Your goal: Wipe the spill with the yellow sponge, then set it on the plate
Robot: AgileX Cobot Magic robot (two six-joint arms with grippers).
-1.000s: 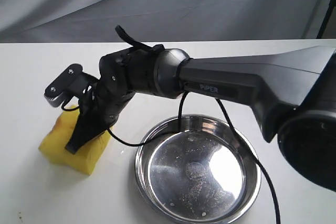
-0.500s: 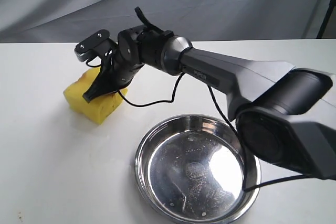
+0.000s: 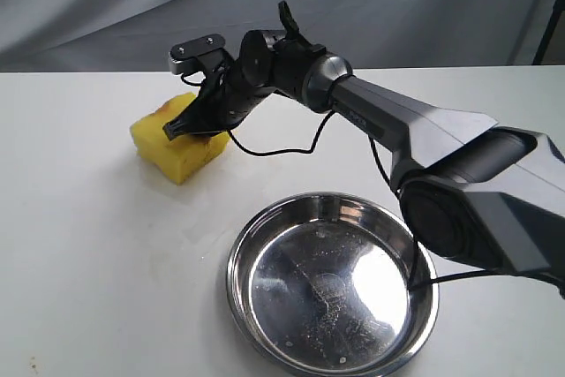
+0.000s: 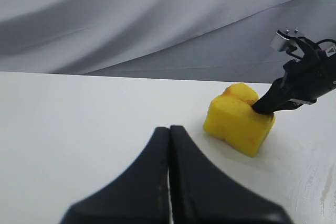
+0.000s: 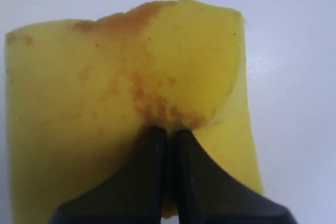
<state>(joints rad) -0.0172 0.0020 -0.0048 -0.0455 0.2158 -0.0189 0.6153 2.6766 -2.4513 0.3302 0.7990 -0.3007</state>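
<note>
A: Past the plate (image 3: 335,306), off its far-left side, what's that on the table (image 3: 88,262)?

B: Yellow sponge (image 3: 177,143). Sits on the table, well apart from the plate, not touching its rim.

A: R arm on it?

B: Yep. Right gripper (image 3: 179,127) comes in from the plate's right side, round behind it. Fingers (image 5: 155,150) are squeezed nearly together, pinching a fold of foam on the sponge's top face.

A: Sponge clean?

B: No. Orange staining (image 5: 142,19) along one top edge, running down to the pinch pt.

A: Anything btwn sponge & plate?

B: Black cable (image 3: 265,152) hangs off the wrist and loops low there, just behind the plate's far rim.

A: Plate itself?

B: Round, shiny steel, scratched bottom, flat on the table.

A: L side?

B: Left gripper (image 4: 169,129) shows only on its own wrist cam: fingers closed flat against each other, above the table, pointing nearly level, with the sponge off to their right. Can't place it vs the plate.
</note>
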